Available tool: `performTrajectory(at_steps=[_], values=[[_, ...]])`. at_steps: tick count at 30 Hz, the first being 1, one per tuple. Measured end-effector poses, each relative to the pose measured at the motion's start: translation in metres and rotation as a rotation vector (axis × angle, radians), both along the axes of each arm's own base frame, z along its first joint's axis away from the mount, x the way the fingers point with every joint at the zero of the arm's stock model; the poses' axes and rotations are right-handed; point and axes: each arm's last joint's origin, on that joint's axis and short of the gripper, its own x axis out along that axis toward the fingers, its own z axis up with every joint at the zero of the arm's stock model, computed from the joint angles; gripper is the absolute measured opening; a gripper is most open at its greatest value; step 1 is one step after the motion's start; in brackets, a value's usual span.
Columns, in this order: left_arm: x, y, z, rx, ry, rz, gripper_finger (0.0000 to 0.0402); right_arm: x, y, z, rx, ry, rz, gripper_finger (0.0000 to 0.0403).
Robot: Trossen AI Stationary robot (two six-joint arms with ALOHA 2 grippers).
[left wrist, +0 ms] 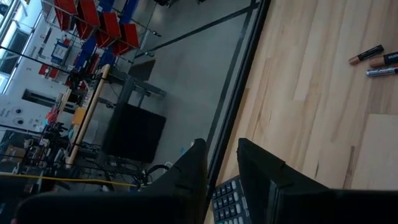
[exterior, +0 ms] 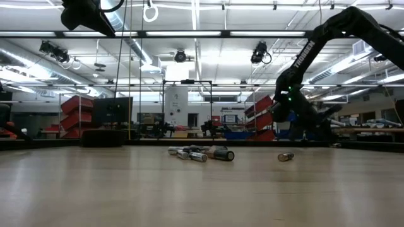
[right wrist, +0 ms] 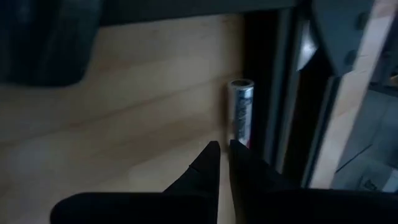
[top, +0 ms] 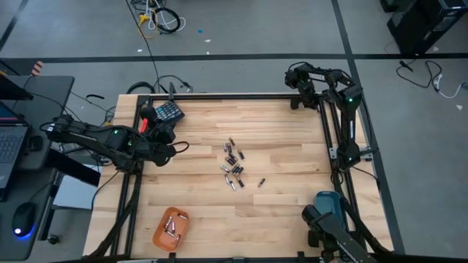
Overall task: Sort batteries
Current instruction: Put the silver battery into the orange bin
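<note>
Batteries (top: 233,166) are lying clustered mid-table, one single cell (right wrist: 240,112) lying just ahead of the right claw (right wrist: 221,152), whose fingers are sitting nearly pinched together, gripping nothing, beside the dark frame rail (right wrist: 273,93); the left claw (left wrist: 222,163) is hovering narrowly parted and empty near the keypad (top: 169,111); more cells are resting in the orange tray (top: 162,235).

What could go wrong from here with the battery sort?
1. The battery in front of the right tool lies tight against the frame rail. A finger may not fit between them, so the tool could shove or jam it rather than grip it.
2. The loose batteries are bunched mid-table. A pick there may catch two or send some rolling.
3. The left tool hovers by the keypad and may knock it.
</note>
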Motion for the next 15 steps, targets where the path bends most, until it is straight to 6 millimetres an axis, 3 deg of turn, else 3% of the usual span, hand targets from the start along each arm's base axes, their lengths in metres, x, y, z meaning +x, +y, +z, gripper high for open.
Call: performTrajectory(at_steps=[5, 15], values=[[0.0000, 0.0000, 0.0000, -0.003, -0.005, 0.003, 0.0088, 0.0013, -0.0006, -0.0008, -0.002, -0.028, -0.011, 0.0023], [0.0000, 0.0000, 0.0000, -0.007, -0.010, 0.006, 0.0088, -0.0021, -0.0043, 0.0024, -0.108, 0.080, -0.056, 0.0023]])
